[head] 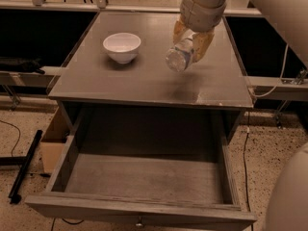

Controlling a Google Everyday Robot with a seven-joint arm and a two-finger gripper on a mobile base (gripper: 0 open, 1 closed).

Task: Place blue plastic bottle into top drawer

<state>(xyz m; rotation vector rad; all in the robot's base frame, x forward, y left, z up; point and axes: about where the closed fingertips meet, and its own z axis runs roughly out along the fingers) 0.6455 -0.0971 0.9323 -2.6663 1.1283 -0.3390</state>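
Note:
The blue plastic bottle (179, 56) is a small clear bottle, held tilted in the air above the right half of the grey table (120, 83). My gripper (193, 39) comes down from the upper right and is shut on the bottle, its yellowish fingers (204, 42) on either side of it. The top drawer (144, 179) stands pulled out wide below the table's front edge, with nothing inside and its small round knob (139, 222) at the bottom edge of the view.
A white bowl (122, 46) sits on the table's left half. A cardboard box (53, 141) stands on the floor left of the drawer, with a black bar (24, 170) beside it. Cables hang at the right. My arm's pale body fills the right edge.

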